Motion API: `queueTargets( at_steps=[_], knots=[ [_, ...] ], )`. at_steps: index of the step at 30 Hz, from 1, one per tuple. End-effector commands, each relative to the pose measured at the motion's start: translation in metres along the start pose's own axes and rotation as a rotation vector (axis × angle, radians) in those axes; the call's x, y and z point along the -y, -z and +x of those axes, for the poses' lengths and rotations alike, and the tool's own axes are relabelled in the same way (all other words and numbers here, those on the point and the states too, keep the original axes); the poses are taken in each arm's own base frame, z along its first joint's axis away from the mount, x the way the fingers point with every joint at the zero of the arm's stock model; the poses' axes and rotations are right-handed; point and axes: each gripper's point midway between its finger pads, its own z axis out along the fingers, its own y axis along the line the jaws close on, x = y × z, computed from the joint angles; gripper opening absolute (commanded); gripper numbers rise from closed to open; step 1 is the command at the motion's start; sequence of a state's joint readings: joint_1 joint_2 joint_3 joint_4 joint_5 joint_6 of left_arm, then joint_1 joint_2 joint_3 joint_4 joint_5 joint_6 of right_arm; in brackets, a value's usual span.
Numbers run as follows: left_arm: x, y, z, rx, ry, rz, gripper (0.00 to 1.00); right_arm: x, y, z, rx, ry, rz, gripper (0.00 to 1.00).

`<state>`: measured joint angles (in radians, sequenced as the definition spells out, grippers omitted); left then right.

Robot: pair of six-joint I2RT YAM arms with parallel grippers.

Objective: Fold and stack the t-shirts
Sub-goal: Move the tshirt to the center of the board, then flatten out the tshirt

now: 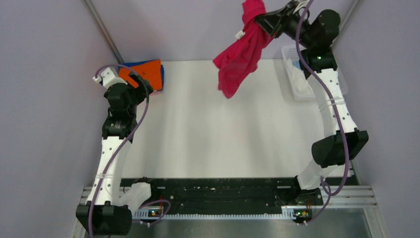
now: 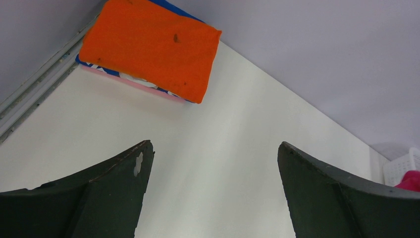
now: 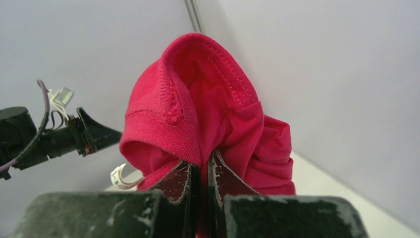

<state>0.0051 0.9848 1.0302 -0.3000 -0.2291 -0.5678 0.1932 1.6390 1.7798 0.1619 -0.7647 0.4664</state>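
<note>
we see the right gripper [image 3: 200, 166] clamped on the crimson-pink t-shirt [image 1: 242, 54], dangling high above the desk [image 1: 213, 129]; the left gripper [image 2: 213, 148] gapes wide, empty, near the folded orange t-shirt [image 2: 148, 47].

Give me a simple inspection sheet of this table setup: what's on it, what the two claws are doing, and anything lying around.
Surface: white table, no stains seen.
Job's things: crimson-pink t-shirt hangs bunched and unfolded above the far side. A folded orange t-shirt lies on a blue t-shirt in the far left corner.
Clutter: white mesh basket at the far right, with pale cloth inside.
Grippers: left gripper open and empty, near the stack. Right gripper raised, shut on the crimson-pink t-shirt.
Cables: a purple cable runs along each arm; no snag seen.
Surroundings: pale walls around the table.
</note>
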Motion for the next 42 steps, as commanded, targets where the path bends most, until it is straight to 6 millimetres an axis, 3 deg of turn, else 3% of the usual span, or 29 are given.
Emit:
queueTargets(
  at_steps=[1,4,6,7,8,12,15,19,24,27,32,40,42],
  knots=[
    [-0.005,-0.002,0.010,-0.034,0.025,-0.029,0.99,0.072,0.029,0.061,-0.001,-0.118,0.301,0.12],
    [-0.007,-0.009,0.029,-0.106,0.031,-0.034,0.99,0.150,0.083,0.154,-0.125,-0.237,0.615,0.34],
    [-0.006,-0.013,0.047,-0.171,0.036,-0.023,0.99,0.184,0.125,0.198,-0.205,-0.303,0.807,0.75],
    [-0.006,-0.015,0.057,-0.210,0.036,-0.013,0.99,0.192,0.143,0.215,-0.250,-0.309,0.877,0.94],
    [-0.006,-0.017,0.067,-0.247,0.035,-0.003,0.99,0.200,0.161,0.226,-0.285,-0.291,0.971,0.98],
    [-0.002,-0.017,0.110,-0.386,0.018,0.019,0.99,0.186,0.199,0.246,-0.369,-0.279,1.082,0.99],
    [0.003,-0.013,0.140,-0.468,-0.003,0.039,0.99,0.155,0.217,0.258,-0.423,-0.275,1.126,0.99],
    [0.027,0.003,0.192,-0.630,-0.078,0.134,0.99,0.095,0.222,0.290,-0.534,-0.266,1.095,0.98],
    [0.049,0.044,0.268,-0.923,-0.155,0.264,0.99,-0.002,0.201,0.348,-0.719,-0.289,0.811,0.90],
    [0.051,0.071,0.304,-1.026,-0.232,0.292,0.99,-0.045,0.198,0.381,-0.853,-0.296,0.651,0.83],
    [0.069,0.111,0.339,-1.121,-0.284,0.391,0.98,-0.082,0.213,0.429,-1.009,-0.433,0.492,0.65],
    [0.090,0.137,0.382,-1.223,-0.347,0.433,0.94,-0.085,0.210,0.465,-1.058,-0.488,0.419,0.58],
    [0.095,0.142,0.393,-1.251,-0.362,0.440,0.94,-0.083,0.213,0.472,-1.075,-0.498,0.433,0.51]
  ],
)
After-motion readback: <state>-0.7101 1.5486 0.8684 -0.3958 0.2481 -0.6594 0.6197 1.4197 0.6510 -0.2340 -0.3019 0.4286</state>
